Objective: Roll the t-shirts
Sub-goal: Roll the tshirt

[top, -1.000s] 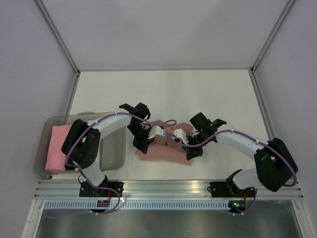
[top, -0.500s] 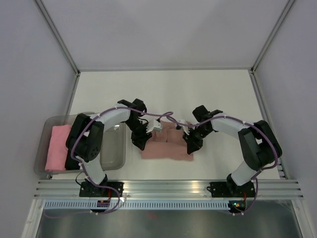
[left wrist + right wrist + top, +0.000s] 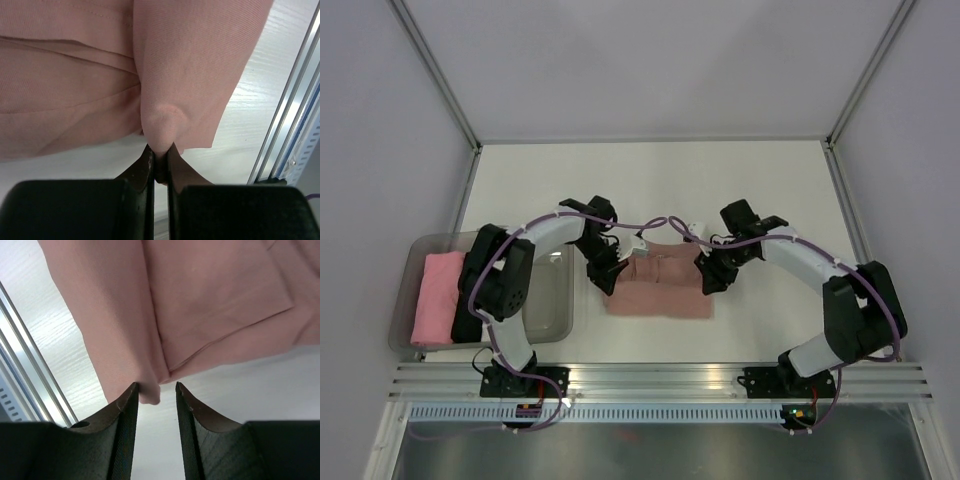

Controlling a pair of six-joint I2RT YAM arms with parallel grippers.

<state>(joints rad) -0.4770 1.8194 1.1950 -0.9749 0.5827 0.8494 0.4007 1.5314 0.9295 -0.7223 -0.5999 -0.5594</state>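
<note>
1. Salmon-pink t-shirt (image 3: 658,290) lies near the middle of the bench (image 3: 650,180), folded into a broad band running left to right. It sits just right of the clear bin (image 3: 552,318), which holds a bright pink roll (image 3: 438,297).
2. Your left pincer (image 3: 160,152) is clamped narrow on a pinch of cloth at the band's left end, and the fabric bulges just beyond the tips.
3. Your right pincer (image 3: 156,390) stands partly apart at the right end. A folded edge of the shirt pokes between the jaws but is not squeezed.
4. Judging by this, you are at the start of the rolling step. The band is folded, no roll is formed yet, and only one end is gripped.
5. Next you likely need the right jaws closed on that edge, so that both ends lift and turn together. A pull from the left alone would probably skew the band.
6. Edges: only a strip of bare bench separates the near hem from the aluminium rail (image 3: 660,378), so a roll travelling toward you has limited run. The bin stands close on the left, so keep the left arm from swinging that way.
7. Open room: the far part of the bench, up to the back wall, gives you the most space, and the right side is also free up to the side frame.
</note>
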